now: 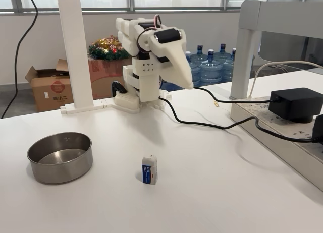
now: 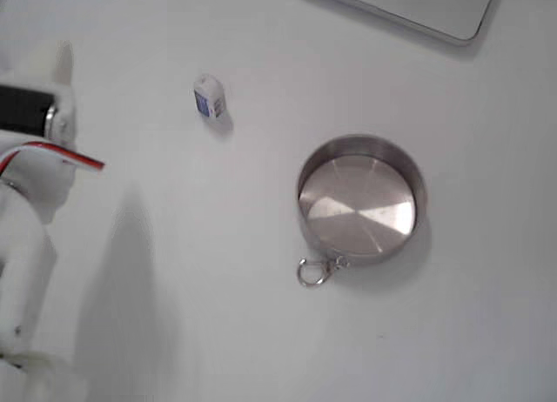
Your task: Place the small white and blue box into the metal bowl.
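**Pincer folded back, box not yet picked up**

The pincer (image 1: 187, 84) sits in the upper middle of the fixed view that looks across the table, its long white finger pointing down and to the right from the folded arm (image 1: 146, 51). It carries nothing. The finger I can see tapers to a tip near the black cable (image 1: 202, 123); whether there is a gap between it and its partner I cannot tell from this angle. In the other fixed view, which looks down, part of the white arm shows along the left edge.

Going outward, the small white and blue box (image 1: 149, 169) stands on the bare table (image 1: 212, 192) in the lower middle of the frame, well below the pincer and well apart from it. Seen from above, the box (image 2: 209, 97) lies in the upper left.

The metal bowl (image 1: 60, 157) rests at the lower left in the across-table view, near the box but not touching it. From above, the bowl (image 2: 409, 180) is at centre right and holds nothing; a small metal clasp (image 2: 315, 270) lies against its rim at the lower left.

As I judge it, nothing of the task is done. Reaching, gripping, carrying and dropping into the bowl all remain.
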